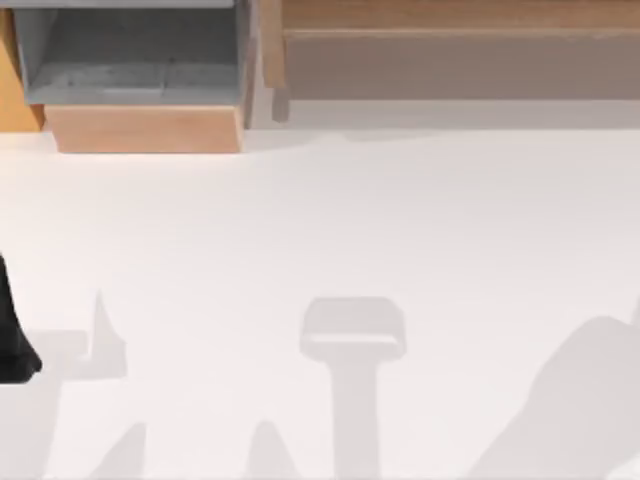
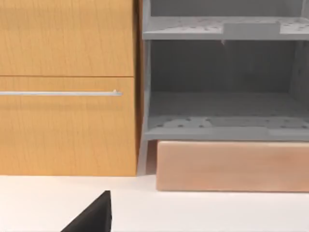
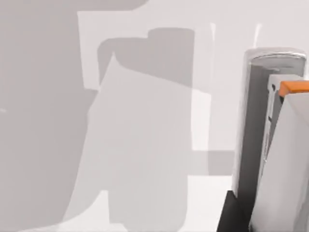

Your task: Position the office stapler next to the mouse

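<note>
White table (image 1: 330,230) fills the floor of the scene, crossed with grey shadows toward six o'clock. Up at eleven o'clock there's the wooden cabinet (image 2: 67,87) with a thin silver handle (image 2: 60,93), and tight beside it the grey shelf unit (image 1: 130,55) on a pale wooden base (image 1: 145,128). A long wooden board (image 1: 450,15) runs across at one o'clock. The office stapler (image 3: 256,121), white with a dark grey strip and an orange tab, shows in the right wrist view, hard against the right gripper (image 3: 231,212); grasp, can't tell. Left gripper (image 2: 91,217) sits at nine o'clock; same, can't tell.
</note>
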